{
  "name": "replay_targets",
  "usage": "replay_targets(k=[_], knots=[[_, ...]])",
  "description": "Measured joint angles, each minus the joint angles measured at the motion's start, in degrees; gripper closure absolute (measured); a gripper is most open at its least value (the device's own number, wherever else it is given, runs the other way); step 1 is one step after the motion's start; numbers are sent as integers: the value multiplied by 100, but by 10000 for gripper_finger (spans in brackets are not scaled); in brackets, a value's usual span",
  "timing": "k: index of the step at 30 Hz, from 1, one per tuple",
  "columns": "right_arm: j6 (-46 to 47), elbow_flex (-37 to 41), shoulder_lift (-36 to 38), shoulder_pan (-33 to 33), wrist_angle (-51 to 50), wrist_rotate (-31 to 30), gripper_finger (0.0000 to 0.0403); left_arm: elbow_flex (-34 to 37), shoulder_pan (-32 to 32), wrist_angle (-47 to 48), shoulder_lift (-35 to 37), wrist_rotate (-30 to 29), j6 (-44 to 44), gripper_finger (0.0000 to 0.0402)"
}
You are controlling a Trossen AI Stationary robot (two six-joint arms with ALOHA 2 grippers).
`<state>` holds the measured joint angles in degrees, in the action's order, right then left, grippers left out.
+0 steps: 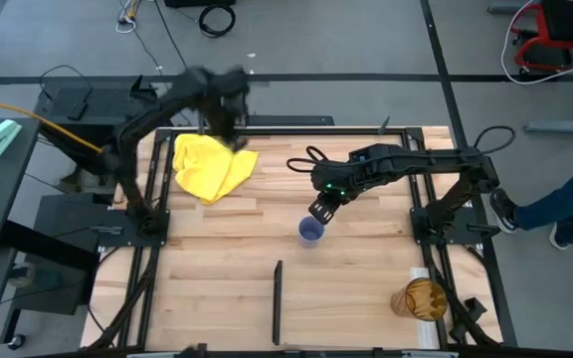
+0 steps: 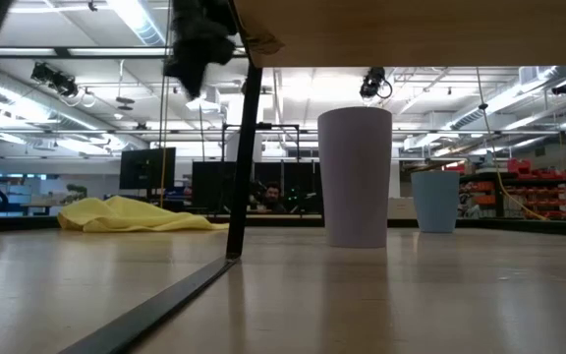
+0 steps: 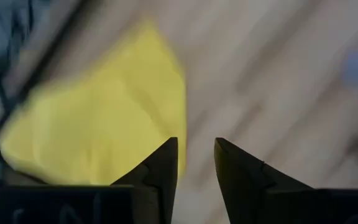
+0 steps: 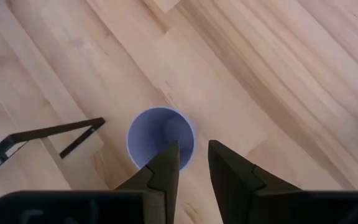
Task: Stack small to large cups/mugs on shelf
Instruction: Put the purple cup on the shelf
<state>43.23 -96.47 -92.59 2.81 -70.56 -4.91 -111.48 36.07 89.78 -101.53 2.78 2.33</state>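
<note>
Hovering just above the lavender cup (image 1: 310, 232), the right tool (image 1: 320, 211) is standing with its fingers parted and nothing between them; in the right wrist view the cup's open mouth (image 4: 161, 138) is lying just ahead of the fingertips, one finger over the rim. The step in hand, as I judge it, is the reach for this cup, with no stacking done yet. The next move is calling for a descent so that one finger goes inside the rim and the other outside, then a pinch on the wall without tipping the cup.

The amber tumbler (image 1: 418, 297) is standing upright near the right front corner of the surface, well apart from the lavender cup. The small blue cup (image 2: 434, 201) is standing upright farther back in the low view; it is hidden in the high view.

The left tool (image 3: 196, 163) is hanging over the yellow cloth (image 1: 211, 164) at the back left, blurred by motion, its fingers parted with a gap and gripping nothing.

The surface (image 1: 227, 278) is pale wood planks, carrying a thin dark bar (image 1: 277, 298) near the front. A shelf board is running overhead in the low view. The room beyond is showing ceiling lights, monitors and racks; a person's leg (image 1: 565, 204) is showing at the right edge.
</note>
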Motion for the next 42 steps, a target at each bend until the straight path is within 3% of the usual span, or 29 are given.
replay_targets(k=[9,17,27,42], knots=[[-431,12,-136,-7,-60,29,309,3559,-1092,-1227,2731,-273,1492,284],[-491,687,-352,-7,19,316,309,5282,-2272,-2272,4395,-270,3473,291],[-305,1115,-350,50,757,595,307,6496,-3498,-2946,4758,-268,4783,285],[-226,1630,-343,17,1180,587,308,6815,-4059,-4230,4756,-318,5154,286]])
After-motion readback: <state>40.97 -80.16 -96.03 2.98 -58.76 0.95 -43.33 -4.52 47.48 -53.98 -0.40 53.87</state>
